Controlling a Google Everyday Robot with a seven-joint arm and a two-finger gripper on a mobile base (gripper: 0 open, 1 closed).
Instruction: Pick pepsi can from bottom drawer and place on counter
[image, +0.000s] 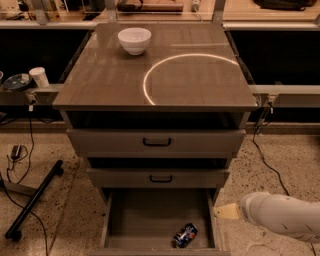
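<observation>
Can lying in drawer: likely light, slick, dentable; pinch its middle. Gripper just outside drawer; you can't tell its opening.

Warm, rather dim light falls from overhead. The glossy worktop throws back a bright curved arc of glare, and the white bowl glows. Deep shadow sits under the worktop's lip and between the drawers, and the bottom drawer is murky inside. The end effector, just right of that drawer, looks pale and well lit.
</observation>
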